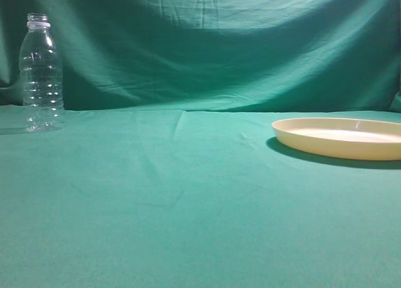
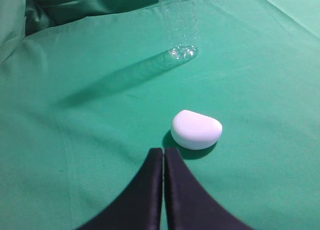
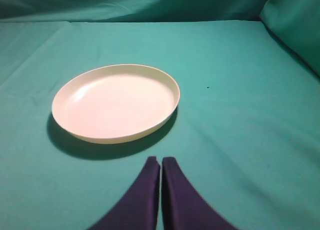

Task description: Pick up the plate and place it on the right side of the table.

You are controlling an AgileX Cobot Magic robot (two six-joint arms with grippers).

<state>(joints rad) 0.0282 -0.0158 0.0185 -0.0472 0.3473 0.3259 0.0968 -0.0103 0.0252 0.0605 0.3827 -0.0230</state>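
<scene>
Round cream-yellow plastic plate with a low raised rim (image 1: 341, 138) sits flat on the teal-green cloth table (image 1: 188, 206), far right in the exterior view, partly cut by the frame edge. So it already lies on the right side; I judge the task either barely started or essentially done, can't tell which from this alone.

My right gripper (image 3: 161, 162) has its dark fingers pressed together, nothing between them, hovering just short of the plate (image 3: 116, 103) and a bit to its right. My left gripper (image 2: 164, 152) is likewise closed and empty, near a small white rounded pebble-like object (image 2: 196, 129). Clear ribbed plastic bottle (image 1: 41, 75) stands upright far left, well apart from the plate.

If the pickup is still ahead:
- Right arm is the one for it; the plate is directly in its wrist view.
- Fingers must spread first; closed they can only shove the plate.
- The plate is too wide to span. Go for the near rim: one finger inside the lip, one outside, pinch the edge.
- Come in low and slightly angled so the lower finger slips under the rim without snagging wrinkled cloth.
- A rim pinch will likely let the plate tilt; lift slowly, keep it low.
- Light smooth plastic probably slides if bumped, so close gently.
- Set down flat, away from the table edge.

Left arm need not move.
</scene>
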